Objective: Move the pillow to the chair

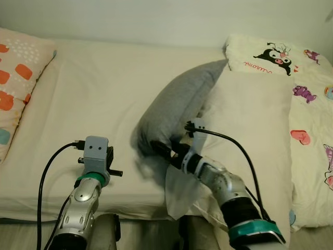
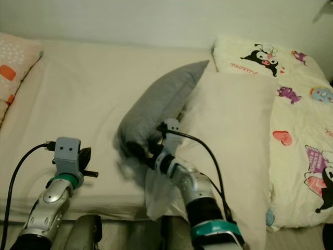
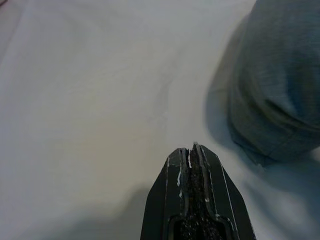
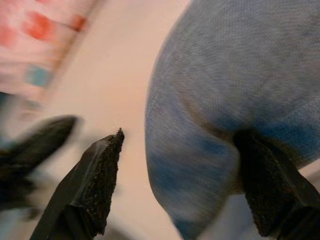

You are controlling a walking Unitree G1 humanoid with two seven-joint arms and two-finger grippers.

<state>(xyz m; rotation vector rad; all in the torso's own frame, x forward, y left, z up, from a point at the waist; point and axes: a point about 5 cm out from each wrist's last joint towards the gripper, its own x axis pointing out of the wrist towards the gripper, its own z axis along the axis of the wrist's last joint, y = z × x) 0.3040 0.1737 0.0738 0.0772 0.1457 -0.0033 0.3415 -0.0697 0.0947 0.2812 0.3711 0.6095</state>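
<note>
You see two silver jointed arms, each with a teal ring and a black cable looping to a grey wrist box; each tool [image 3: 194,150] has two long black fingers [image 4: 97,182] with gritty pads.

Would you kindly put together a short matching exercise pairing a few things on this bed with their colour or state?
Things:
1. pillow lifted at one end
2. left gripper
3. right gripper
4. quilt on the bed's right side

Descriptions:
A. fingers closed, nothing between them
B. grey
C. cartoon prints on cream
D. fingers spread around the pillow's corner

Pairs: 1-B, 2-A, 3-D, 4-C
</note>
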